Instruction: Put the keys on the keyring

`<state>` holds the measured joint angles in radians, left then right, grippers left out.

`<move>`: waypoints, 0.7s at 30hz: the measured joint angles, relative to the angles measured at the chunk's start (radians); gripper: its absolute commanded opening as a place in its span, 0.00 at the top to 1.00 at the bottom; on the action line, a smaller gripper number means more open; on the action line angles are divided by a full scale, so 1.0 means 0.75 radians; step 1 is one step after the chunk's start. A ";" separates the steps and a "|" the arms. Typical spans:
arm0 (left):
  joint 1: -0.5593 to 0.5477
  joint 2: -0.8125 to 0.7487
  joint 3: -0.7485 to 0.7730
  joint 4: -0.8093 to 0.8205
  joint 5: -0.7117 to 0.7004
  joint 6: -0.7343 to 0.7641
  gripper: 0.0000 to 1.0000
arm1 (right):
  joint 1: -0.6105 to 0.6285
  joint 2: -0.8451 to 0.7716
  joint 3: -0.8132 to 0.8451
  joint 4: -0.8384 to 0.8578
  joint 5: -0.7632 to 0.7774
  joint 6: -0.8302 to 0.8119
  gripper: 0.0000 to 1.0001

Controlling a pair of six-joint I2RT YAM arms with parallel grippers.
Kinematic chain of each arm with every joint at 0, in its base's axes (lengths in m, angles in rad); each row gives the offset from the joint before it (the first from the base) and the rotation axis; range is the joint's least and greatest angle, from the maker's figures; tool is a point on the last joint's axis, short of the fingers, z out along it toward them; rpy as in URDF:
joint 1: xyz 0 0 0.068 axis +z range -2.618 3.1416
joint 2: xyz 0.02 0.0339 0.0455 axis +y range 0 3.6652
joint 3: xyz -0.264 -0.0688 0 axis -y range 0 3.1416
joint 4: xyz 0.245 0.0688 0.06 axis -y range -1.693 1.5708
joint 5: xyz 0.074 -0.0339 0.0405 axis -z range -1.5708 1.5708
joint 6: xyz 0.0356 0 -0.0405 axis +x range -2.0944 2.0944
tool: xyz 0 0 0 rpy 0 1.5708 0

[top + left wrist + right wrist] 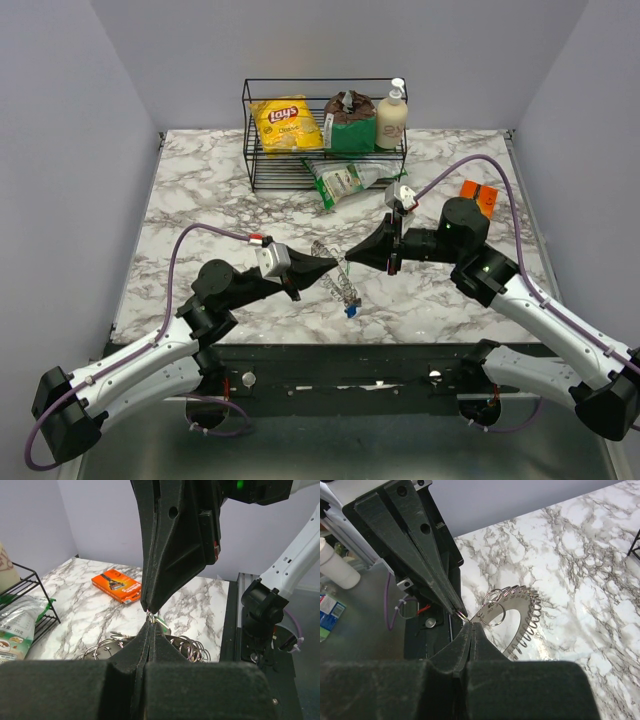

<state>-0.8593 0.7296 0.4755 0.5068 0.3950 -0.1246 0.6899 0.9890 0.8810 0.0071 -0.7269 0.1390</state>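
The keyring is a silvery loop carrying several small split rings, held up between both grippers above the table's middle front. It also shows in the right wrist view and in the left wrist view. My left gripper is shut on one small split ring of it. My right gripper is shut tip to tip against the left, on the keyring's end. A blue key hangs at the bottom. A green key head shows beside the tips. I see no red key.
A black wire basket at the back holds a Lay's bag, a brown and green pack and a lotion bottle. A green and white packet lies before it. An orange box lies at the right.
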 measured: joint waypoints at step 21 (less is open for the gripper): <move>0.000 0.000 0.000 -0.030 0.010 -0.001 1.00 | 0.000 0.024 -0.028 0.025 -0.002 -0.001 0.98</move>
<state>-0.8593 0.7296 0.4755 0.4843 0.4026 -0.1253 0.6899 1.0069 0.8597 0.0257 -0.7280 0.1383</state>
